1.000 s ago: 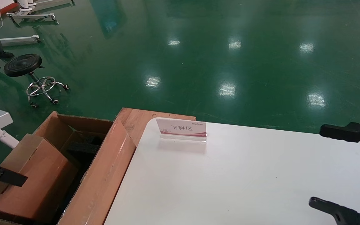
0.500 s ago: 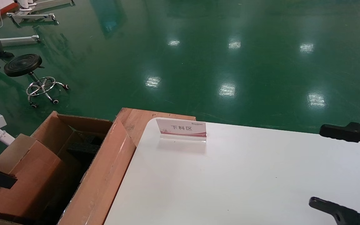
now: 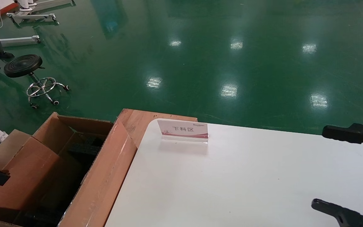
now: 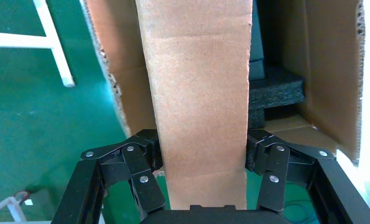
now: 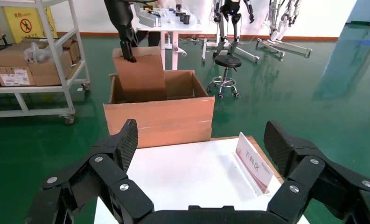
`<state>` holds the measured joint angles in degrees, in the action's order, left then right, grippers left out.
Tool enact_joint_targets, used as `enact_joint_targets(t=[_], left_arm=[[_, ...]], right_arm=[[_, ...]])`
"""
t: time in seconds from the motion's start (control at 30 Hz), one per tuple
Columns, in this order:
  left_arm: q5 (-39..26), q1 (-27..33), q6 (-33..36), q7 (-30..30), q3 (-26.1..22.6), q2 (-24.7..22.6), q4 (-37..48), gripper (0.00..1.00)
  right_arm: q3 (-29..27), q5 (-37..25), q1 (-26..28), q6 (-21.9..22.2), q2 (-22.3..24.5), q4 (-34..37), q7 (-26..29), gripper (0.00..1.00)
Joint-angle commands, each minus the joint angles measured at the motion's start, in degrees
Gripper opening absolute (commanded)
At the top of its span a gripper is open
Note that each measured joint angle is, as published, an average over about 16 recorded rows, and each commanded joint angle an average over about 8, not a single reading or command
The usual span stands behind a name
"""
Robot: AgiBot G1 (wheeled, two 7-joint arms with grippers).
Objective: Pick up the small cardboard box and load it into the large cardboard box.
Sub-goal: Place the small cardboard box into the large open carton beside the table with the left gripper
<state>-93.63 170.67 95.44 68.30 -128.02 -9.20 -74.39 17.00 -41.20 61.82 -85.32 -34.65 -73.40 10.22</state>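
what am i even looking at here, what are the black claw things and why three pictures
It is a two-armed robot seen by three cameras: one on its head, one on each wrist. The black claws are its grippers. The left gripper is clamped on a small cardboard box and holds it in the open top of the large cardboard box, which has black foam inside. The right gripper hangs open over the white table, holding nothing. On the table stands only a small sign.
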Motion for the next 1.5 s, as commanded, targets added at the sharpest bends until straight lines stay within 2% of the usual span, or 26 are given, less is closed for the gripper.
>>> enact_joint_targets(t=[0.03, 0.43, 0.87, 1.13, 1.5], left_arm=[[-0.6, -0.1, 0.0, -0.9, 0.4, 0.3, 0.5, 0.0], [-3.2, -0.6, -0.1, -6.1, 4.0, 2.1, 3.0, 0.0], [-5.2, -2.4, -0.4, -9.0, 8.3, 4.6, 4.7, 0.0], [-4.3, -7.8, -4.2, -10.0, 11.2, 4.9, 6.9, 0.0], [-2.7, -10.6, -5.2, -12.2, 12.7, 4.1, 10.8, 0.0]], right_arm=[[0.0, 0.0, 0.0, 0.0, 0.0, 0.0, 0.0, 1.0], [0.0, 0.0, 0.0, 0.0, 0.0, 0.0, 0.0, 1.0], [0.1, 0.1, 0.0, 0.0, 0.0, 0.0, 0.0, 1.0], [0.1, 0.1, 0.0, 0.0, 0.0, 0.0, -0.1, 1.0], [0.1, 0.1, 0.0, 0.1, 0.1, 0.0, -0.1, 1.0]])
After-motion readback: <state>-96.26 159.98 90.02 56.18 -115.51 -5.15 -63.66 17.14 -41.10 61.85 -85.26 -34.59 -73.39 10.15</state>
